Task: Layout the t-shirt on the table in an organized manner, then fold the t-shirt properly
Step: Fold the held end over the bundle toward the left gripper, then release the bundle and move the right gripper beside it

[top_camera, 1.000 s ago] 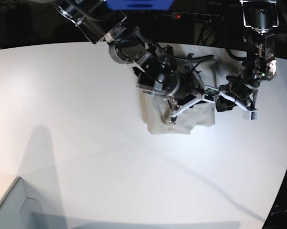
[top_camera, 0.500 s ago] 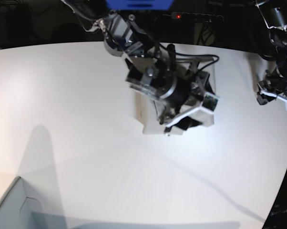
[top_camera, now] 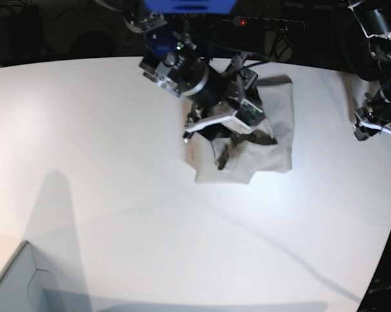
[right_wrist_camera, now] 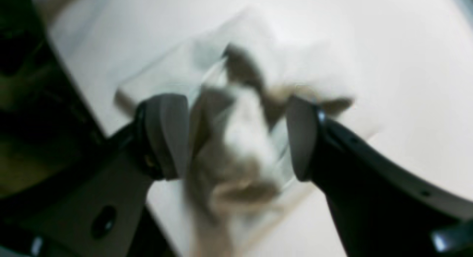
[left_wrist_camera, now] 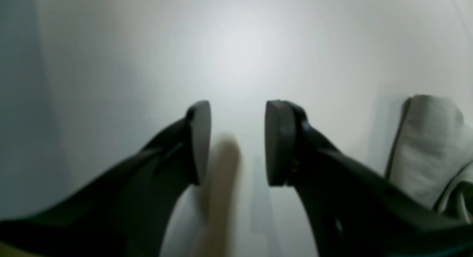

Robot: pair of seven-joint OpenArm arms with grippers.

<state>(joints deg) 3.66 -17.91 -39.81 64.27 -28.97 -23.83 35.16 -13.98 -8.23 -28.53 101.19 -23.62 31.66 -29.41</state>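
The light grey-beige t-shirt [top_camera: 273,110] lies loosely bunched and rumpled on the white table [top_camera: 117,162], near the far edge. My right gripper [top_camera: 244,148] hovers over it, open, its two dark fingers spread above the cloth. In the right wrist view that gripper [right_wrist_camera: 236,137] has wide jaws, with the blurred t-shirt [right_wrist_camera: 236,164] below and nothing pinched. My left gripper [top_camera: 376,125] is off at the table's right edge, apart from the shirt. In the left wrist view it [left_wrist_camera: 238,142] is open over bare table, and a t-shirt [left_wrist_camera: 425,146] edge shows at the right.
A grey box corner [top_camera: 13,279] sits at the front left. A dark power strip [top_camera: 267,23] with a red light lies beyond the far edge. The table's right edge drops to dark floor [top_camera: 387,286].
My right gripper has opened, let go of the shirt and drawn back toward the far edge. The left arm has swung away to the right edge. The shirt now lies flatter.
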